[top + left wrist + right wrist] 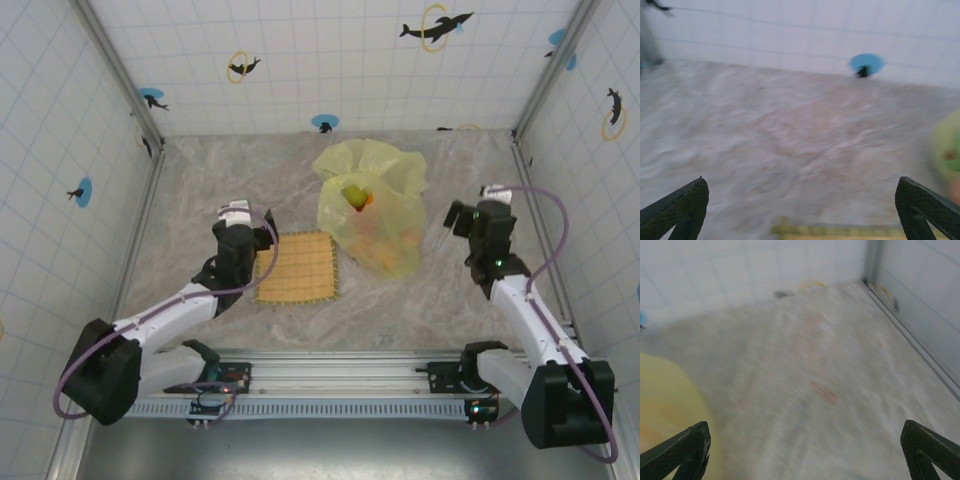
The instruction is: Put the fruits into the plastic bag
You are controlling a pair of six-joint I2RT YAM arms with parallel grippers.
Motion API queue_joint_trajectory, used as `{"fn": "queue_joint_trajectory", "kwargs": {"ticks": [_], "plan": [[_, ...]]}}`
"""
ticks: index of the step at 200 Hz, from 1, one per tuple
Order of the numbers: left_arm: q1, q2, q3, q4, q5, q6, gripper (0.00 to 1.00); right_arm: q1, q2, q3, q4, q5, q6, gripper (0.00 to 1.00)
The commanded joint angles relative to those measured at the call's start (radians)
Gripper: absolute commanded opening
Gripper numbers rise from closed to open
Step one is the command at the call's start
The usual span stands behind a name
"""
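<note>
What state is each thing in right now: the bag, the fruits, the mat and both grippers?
plastic bag: resting on the table, mouth open, fruit inside.
fruits: in the bag; a green one at the mouth, orange ones showing through the plastic.
woven mat: lying flat, left of the bag.
left gripper: open, holding nothing.
right gripper: open, holding nothing.

Thin, crinkly yellow-green plastic bag (385,170) sits slumped mid-table in front of me, mouth open upward. Fruits (385,240) are inside; I can see a green one (353,193) and an orange one (368,201) at the opening.
</note>
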Motion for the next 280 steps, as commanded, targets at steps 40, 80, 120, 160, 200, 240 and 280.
{"fn": "queue_joint_trajectory", "kwargs": {"ticks": [40,80,120,160,200,240,280], "plan": [[0.206,0.164,-0.119,0.254,-0.131,0.151,0.98,-0.005,0.173,-0.31,0.533,0.164,-0.072,1.0],[0.342,0.251,-0.173,0.373,0.101,0.225,0.98,-0.016,0.323,-0.413,0.812,0.064,-0.126,1.0],[0.44,0.243,-0.223,0.476,0.297,0.217,0.98,-0.065,0.431,-0.485,1.017,-0.074,-0.105,1.0],[0.441,0.173,-0.284,0.471,0.255,0.207,0.98,-0.064,0.511,-0.548,1.194,-0.11,-0.12,1.0],[0.438,0.221,-0.364,0.567,0.245,0.244,0.98,-0.066,0.511,-0.548,1.196,-0.115,-0.12,1.0],[0.534,0.365,-0.527,1.032,0.392,0.202,0.98,-0.066,0.511,-0.547,1.196,-0.115,-0.12,1.0],[0.552,0.368,-0.459,0.876,0.402,0.188,0.98,-0.062,0.512,-0.546,1.194,-0.11,-0.123,1.0]]}}
